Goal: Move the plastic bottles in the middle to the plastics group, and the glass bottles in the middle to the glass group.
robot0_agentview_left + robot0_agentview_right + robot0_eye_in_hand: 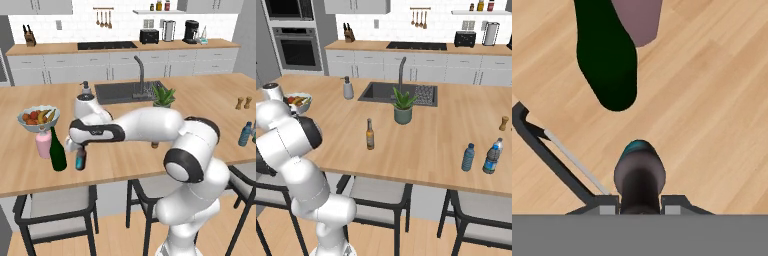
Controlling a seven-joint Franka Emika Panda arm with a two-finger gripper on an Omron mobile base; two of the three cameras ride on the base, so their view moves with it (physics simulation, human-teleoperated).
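Currently: hand apparently grips dark bottle beside green wine bottle; amber bottle remains mid-desk.

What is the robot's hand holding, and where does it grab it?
The gripper holds the dark bottle with a blue label by its neck, beside the green wine bottle.

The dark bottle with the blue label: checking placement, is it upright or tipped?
Upright: the dark bottle hangs vertical in the pincer, beside the green wine bottle.
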